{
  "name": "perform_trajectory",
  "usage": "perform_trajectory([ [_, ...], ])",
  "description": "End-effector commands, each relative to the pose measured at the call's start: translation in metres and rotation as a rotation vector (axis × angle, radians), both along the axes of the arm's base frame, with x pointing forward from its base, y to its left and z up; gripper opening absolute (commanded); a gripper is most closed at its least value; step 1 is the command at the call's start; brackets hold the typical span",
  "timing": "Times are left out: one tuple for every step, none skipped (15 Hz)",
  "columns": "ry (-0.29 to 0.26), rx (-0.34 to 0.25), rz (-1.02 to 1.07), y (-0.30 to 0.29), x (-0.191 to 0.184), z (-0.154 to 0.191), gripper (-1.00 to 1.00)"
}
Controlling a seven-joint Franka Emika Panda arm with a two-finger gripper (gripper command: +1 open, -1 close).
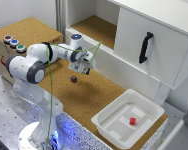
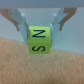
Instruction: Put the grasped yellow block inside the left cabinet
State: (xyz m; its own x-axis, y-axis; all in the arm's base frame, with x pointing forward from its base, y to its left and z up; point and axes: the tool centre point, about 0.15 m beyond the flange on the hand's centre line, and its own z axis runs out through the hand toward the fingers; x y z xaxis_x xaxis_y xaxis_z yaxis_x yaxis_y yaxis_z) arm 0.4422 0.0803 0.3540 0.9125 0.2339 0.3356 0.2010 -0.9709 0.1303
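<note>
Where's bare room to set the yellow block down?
The left cabinet floor shows bare cork. Open cork also lies between the maroon lump and the white tray. The tray holds a red block. It is clear under the gripper, which is clamped on the yellow block.

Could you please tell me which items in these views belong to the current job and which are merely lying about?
Part of the job:
- yellow block, held in the tool
- left cabinet, open-fronted with a cork floor

Lying about:
- dark maroon lump on the cork counter
- red block in the white tray
- coloured buttons on the box
</note>
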Motion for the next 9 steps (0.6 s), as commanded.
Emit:
perform_trajectory([
  [0.019,-0.039,-0.094,0.037,0.063,0.078,-1.0],
  [0.009,-0.029,-0.115,0.043,0.074,0.091,-1.0],
  [0.011,-0.01,-0.136,0.046,0.085,0.102,-1.0],
  [0.012,0.006,-0.15,0.051,0.094,0.113,-1.0],
  [0.009,0.018,-0.163,0.058,0.101,0.122,-1.0],
  [0.006,0.038,-0.17,0.067,0.11,0.134,-1.0],
  [0.004,0.05,-0.177,0.075,0.119,0.144,-1.0],
  [-0.001,0.06,-0.182,0.083,0.126,0.151,-1.0],
  [-0.005,0.073,-0.171,0.094,0.133,0.159,-1.0],
])
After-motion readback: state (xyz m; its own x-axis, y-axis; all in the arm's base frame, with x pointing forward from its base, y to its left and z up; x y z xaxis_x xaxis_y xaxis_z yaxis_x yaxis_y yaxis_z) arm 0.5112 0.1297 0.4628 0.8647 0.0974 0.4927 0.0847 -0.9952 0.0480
